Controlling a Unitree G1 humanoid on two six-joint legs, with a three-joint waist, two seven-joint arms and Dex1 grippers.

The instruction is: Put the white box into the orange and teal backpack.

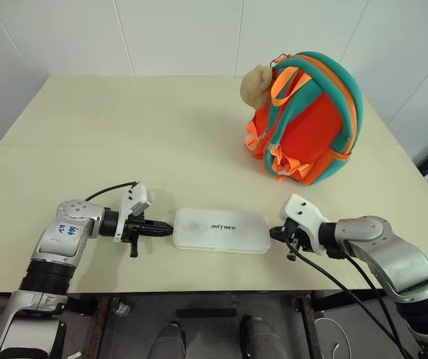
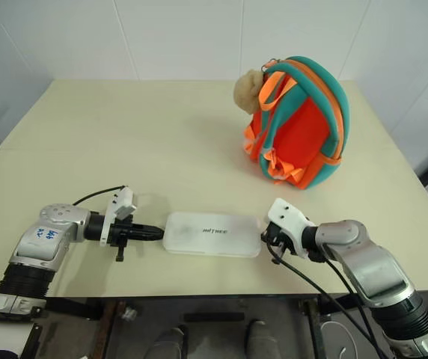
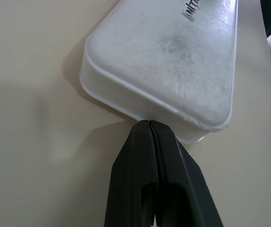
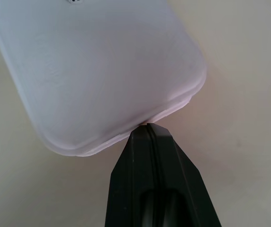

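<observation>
White box flat near bench front edge; left end effector at its 9 o'clock end, right end effector at 3 o'clock, both pressed together, tips at the rims. Orange and teal backpack at 1 o'clock, open bench between.

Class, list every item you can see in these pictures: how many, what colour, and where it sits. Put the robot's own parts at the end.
white box: one, white with small dark lettering, lying flat near the table's front edge, between the two tools.
orange and teal backpack: one, orange with teal trim, standing at the far right of the table.
plush: one, beige, on the backpack's left side.
table: one, cream.
left tool: one, black fingers shut, tip at the box's left end.
right tool: one, black fingers shut, tip at the box's right end.
</observation>
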